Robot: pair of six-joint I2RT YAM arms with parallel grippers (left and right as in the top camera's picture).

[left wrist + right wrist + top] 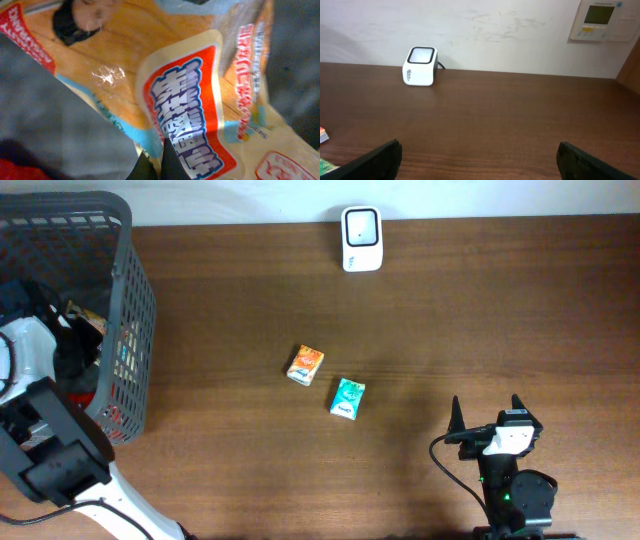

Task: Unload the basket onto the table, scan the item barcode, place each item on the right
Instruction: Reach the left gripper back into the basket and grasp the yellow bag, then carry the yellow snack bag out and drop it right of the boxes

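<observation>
At the worktop's [500, 310] near right edge, the right gripper [487, 406] stands with jaws wide apart, holding nothing. Toward the middle lie a teal box [347, 398] and an orange box [306, 365], near each other. Inside the basket [135, 300] at the far left corner, the left gripper [156, 165] is pinched closed on a crinkled orange snack bag [125, 65]. The scanner [360, 238] sits at the far edge.

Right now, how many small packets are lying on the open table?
2: an orange packet near the table's middle, and a green packet just beside it. More may hide inside the basket.
</observation>
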